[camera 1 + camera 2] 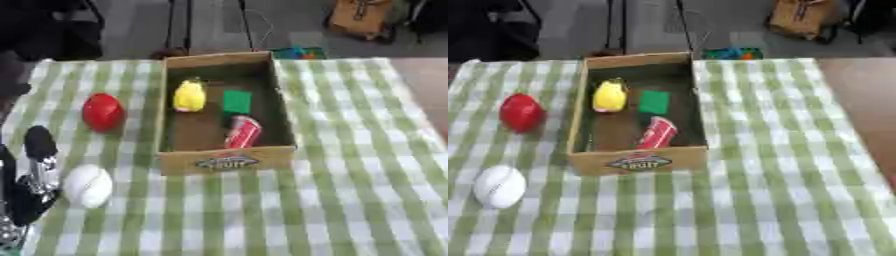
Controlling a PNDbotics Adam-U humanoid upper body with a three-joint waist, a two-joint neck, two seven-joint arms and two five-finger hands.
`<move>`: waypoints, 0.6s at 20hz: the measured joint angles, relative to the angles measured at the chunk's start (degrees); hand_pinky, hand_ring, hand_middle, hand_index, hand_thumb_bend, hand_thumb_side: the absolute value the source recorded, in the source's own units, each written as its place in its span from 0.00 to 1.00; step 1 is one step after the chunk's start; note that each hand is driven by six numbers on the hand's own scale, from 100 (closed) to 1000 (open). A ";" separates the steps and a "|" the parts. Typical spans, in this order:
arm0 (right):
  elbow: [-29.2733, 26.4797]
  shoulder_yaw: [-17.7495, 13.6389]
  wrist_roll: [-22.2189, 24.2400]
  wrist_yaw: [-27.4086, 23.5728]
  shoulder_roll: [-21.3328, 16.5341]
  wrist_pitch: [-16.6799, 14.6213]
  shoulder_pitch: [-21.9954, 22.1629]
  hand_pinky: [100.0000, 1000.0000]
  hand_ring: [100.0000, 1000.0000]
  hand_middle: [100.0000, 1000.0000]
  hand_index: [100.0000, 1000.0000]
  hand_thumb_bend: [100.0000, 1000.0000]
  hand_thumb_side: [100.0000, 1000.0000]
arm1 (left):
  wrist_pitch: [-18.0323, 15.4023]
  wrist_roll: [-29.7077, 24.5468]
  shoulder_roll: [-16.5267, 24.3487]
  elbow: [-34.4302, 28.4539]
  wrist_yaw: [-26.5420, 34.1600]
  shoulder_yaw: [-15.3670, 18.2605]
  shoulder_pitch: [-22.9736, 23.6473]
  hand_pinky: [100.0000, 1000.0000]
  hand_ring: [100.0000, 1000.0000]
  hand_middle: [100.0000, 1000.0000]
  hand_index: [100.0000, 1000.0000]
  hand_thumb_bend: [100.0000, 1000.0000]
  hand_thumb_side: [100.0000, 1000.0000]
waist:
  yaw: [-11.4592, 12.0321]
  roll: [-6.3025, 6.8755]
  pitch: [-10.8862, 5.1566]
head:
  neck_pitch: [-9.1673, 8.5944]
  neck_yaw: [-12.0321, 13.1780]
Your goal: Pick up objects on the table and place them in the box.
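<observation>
Box sits centre frame, already holding a yellow toy, green block and red can. Left of it, red ball and white ball await; left hand, lower left, fingers relaxed, nears the white one.

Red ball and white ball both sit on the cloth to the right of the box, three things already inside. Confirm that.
Wrong side: the red ball and white ball lie left of the box, as the right eye view shows. Three things are indeed inside.
</observation>
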 measured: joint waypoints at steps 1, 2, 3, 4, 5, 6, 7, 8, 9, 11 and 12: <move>0.00 0.00 0.00 0.00 0.00 0.00 0.01 0.49 0.55 0.54 0.58 0.00 0.84 | 0.12 -0.32 0.01 0.00 -0.08 0.00 0.00 0.73 0.91 0.94 1.00 0.00 1.00 | 0.00 0.01 0.00 | -0.09 -0.01; 0.00 0.00 0.01 0.00 0.00 0.01 0.01 0.49 0.55 0.54 0.58 0.00 0.84 | 0.33 -0.87 0.02 0.00 -0.28 0.00 0.01 0.74 0.92 0.94 1.00 0.00 0.99 | 0.00 0.01 0.00 | -0.19 -0.01; 0.00 0.00 0.02 -0.01 0.00 0.01 0.02 0.49 0.55 0.54 0.58 0.00 0.84 | 0.56 -1.64 0.03 0.00 -0.53 0.00 0.02 0.78 0.95 0.96 1.00 0.00 0.98 | 0.00 0.01 0.00 | -0.34 -0.02; 0.00 0.00 0.03 -0.01 0.00 0.02 0.02 0.49 0.55 0.54 0.58 0.00 0.84 | 0.78 -2.59 0.04 0.00 -0.86 0.00 0.02 0.83 0.99 0.99 1.00 0.00 0.97 | 0.00 0.01 0.00 | -0.41 -0.02; 0.00 0.00 0.04 -0.01 0.00 0.03 0.03 0.49 0.55 0.54 0.58 0.00 0.84 | 1.00 -3.75 0.06 0.00 -1.26 0.00 0.02 0.87 1.00 1.00 1.00 0.00 0.97 | 0.01 0.01 0.00 | -0.42 -0.03; 0.00 0.00 0.08 -0.01 0.00 0.06 0.04 0.49 0.55 0.54 0.58 0.00 0.83 | 1.24 -5.26 0.14 0.00 -1.68 0.00 0.03 0.89 1.00 1.00 1.00 0.00 0.96 | 0.03 0.01 0.00 | -0.42 -0.03; 0.00 0.00 0.12 -0.01 0.00 0.08 0.05 0.49 0.55 0.54 0.58 0.00 0.83 | 1.48 -6.86 0.30 0.00 -1.98 0.00 0.03 0.90 1.00 1.00 1.00 0.00 0.97 | 0.05 0.01 0.00 | -0.42 -0.04; 0.00 0.00 0.15 -0.01 0.00 0.09 0.06 0.49 0.55 0.54 0.58 0.00 0.83 | 1.69 -8.44 0.58 0.00 -2.18 0.00 0.03 0.90 1.00 1.00 1.00 0.00 0.97 | 0.06 0.02 -0.01 | -0.42 -0.05; 0.00 0.00 0.19 -0.02 0.00 0.09 0.07 0.49 0.55 0.54 0.58 0.00 0.83 | 1.90 -10.01 0.78 0.00 -2.23 0.01 0.02 1.00 1.00 1.00 1.00 0.00 0.99 | 0.08 0.03 -0.03 | -0.42 -0.07; 0.00 0.00 0.30 -0.02 0.00 0.12 0.14 0.49 0.55 0.54 0.58 0.00 0.83 | 2.60 -14.07 2.33 0.00 -1.81 0.01 -0.20 1.00 1.00 1.00 1.00 0.00 0.98 | 0.09 0.12 -0.28 | -0.41 -0.18; 0.00 0.00 0.34 -0.02 0.00 0.12 0.26 0.49 0.55 0.54 0.58 0.00 0.83 | 3.01 -16.31 3.39 0.00 -1.26 0.00 -0.60 1.00 1.00 1.00 1.00 0.00 0.98 | 0.09 0.20 -0.43 | -0.40 -0.23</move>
